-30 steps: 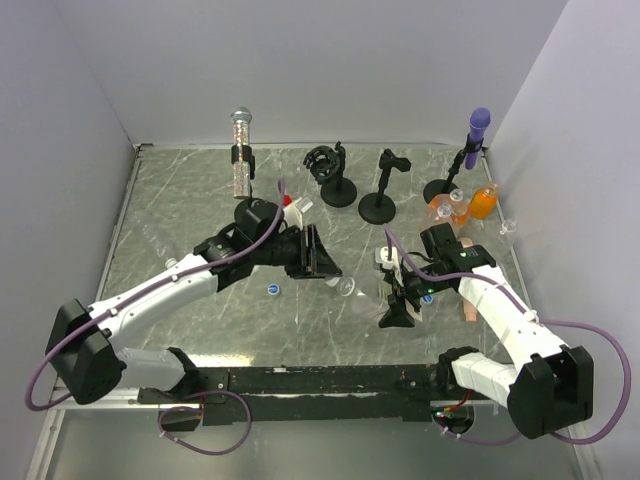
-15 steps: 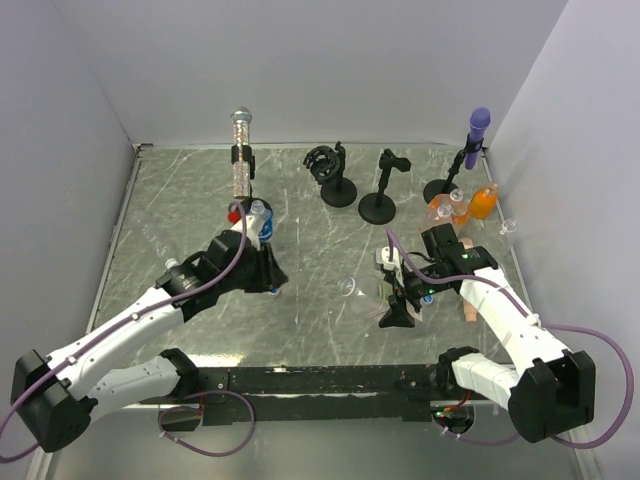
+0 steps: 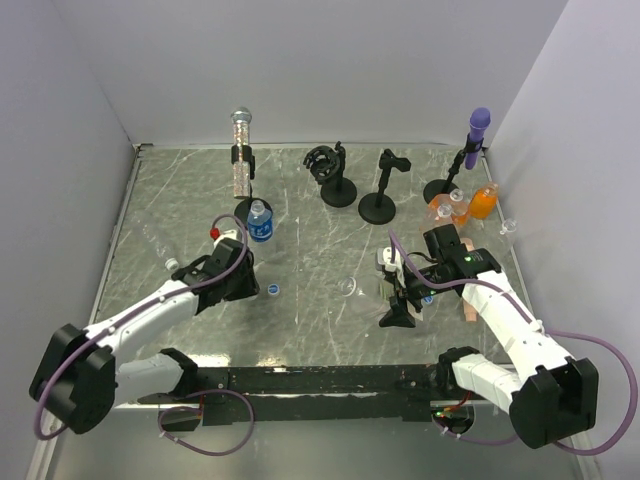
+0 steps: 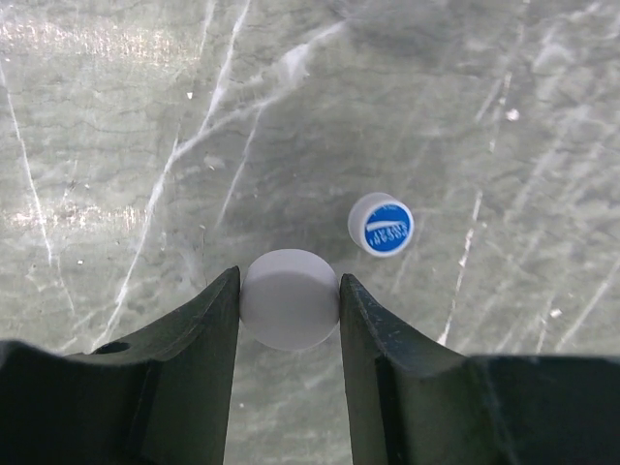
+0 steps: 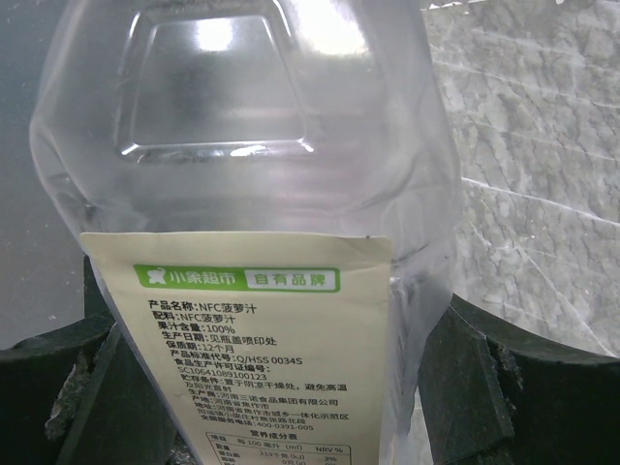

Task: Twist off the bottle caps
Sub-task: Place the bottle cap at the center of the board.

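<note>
My left gripper [image 4: 290, 302] is shut on a small white bottle cap [image 4: 290, 298], held just above the table. A blue cap [image 4: 381, 224] lies loose a little ahead of it, also in the top view [image 3: 272, 291]. In the top view the left gripper [image 3: 246, 283] is at left of centre. My right gripper [image 3: 399, 300] is shut on a clear bottle [image 5: 252, 184] with a yellow-green label, held over the table. A blue-labelled bottle [image 3: 260, 222] stands capped beyond my left gripper. Orange bottles [image 3: 483, 201] stand at the back right.
A clear cap [image 3: 346, 287] lies mid-table and a red fitting is on the left arm. A glitter microphone [image 3: 240, 150], black stands [image 3: 377, 206] and a purple microphone [image 3: 479, 125] line the back. Walls close both sides.
My left arm has drawn back from beside the right gripper's bottle to the left, down near the blue cap. The blue-labelled bottle now shows uncovered. The right arm has barely moved.
</note>
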### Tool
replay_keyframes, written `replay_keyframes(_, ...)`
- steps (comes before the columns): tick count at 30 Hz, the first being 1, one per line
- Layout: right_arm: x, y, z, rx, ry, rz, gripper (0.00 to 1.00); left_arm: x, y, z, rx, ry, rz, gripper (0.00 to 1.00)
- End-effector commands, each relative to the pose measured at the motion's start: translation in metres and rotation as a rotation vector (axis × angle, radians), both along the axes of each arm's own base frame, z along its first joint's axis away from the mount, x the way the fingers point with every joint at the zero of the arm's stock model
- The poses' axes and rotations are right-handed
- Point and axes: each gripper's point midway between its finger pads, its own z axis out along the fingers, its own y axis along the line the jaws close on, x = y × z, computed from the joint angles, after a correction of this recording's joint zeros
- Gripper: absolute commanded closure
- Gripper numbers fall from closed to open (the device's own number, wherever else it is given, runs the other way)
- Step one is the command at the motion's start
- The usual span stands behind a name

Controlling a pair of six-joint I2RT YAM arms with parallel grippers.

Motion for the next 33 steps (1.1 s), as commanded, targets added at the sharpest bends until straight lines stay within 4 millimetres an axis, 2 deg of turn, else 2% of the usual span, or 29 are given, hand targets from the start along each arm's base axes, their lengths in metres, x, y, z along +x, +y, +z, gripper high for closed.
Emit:
replay_keyframes(1, 0.006, 0.007, 0.018, 0.05, -0.08, 0.024, 0.86, 0.02, -0.003, 0.004, -0.012, -0.037, 0.044, 0.71)
replay_keyframes(8, 0.005, 0.006, 0.019, 0.048, -0.095, 0.023, 0.86, 0.027, -0.003, -0.004, -0.015, -0.005, 0.067, 0.47)
replay_keyframes(10, 0.005, 0.006, 0.018, 0.048, -0.095, 0.023, 0.86, 0.028, -0.002, -0.001, -0.029, -0.008, 0.079, 0.41)
replay_keyframes(14, 0.005, 0.006, 0.018, 0.048, -0.094, 0.024, 0.86, 0.029, -0.002, 0.02, -0.062, -0.053, 0.08, 0.3)
replay_keyframes(17, 0.006, 0.006, 0.018, 0.048, -0.091, 0.025, 0.86, 0.029, -0.011, 0.053, -0.106, -0.129, -0.006, 0.23)
replay_keyframes(19, 0.005, 0.006, 0.018, 0.05, -0.092, 0.027, 0.86, 0.022, -0.03, 0.088, -0.174, -0.238, -0.195, 0.21)
replay_keyframes(21, 0.005, 0.007, 0.018, 0.053, -0.086, 0.028, 0.86, -0.003, -0.064, 0.129, -0.348, -0.365, -0.452, 0.15)
replay_keyframes(23, 0.006, 0.007, 0.019, 0.056, -0.084, 0.029, 0.85, -0.03, -0.083, 0.175, -0.508, -0.539, -0.638, 0.03)
replay_keyframes(24, 0.005, 0.008, 0.019, 0.057, -0.082, 0.031, 0.85, -0.043, -0.092, 0.195, -0.576, -0.625, -0.737, 0.03)
replay_keyframes(28, 0.005, 0.008, 0.018, 0.059, -0.075, 0.035, 0.86, -0.081, -0.106, 0.232, -0.758, -0.856, -0.981, 0.03)
replay_keyframes(31, 0.004, 0.008, 0.018, 0.059, -0.073, 0.033, 0.85, -0.094, -0.116, 0.237, -0.775, -0.965, -1.073, 0.03)
replay_keyframes(33, 0.004, 0.008, 0.018, 0.06, -0.073, 0.033, 0.85, -0.1, -0.131, 0.238, -0.725, -1.021, -1.143, 0.04)
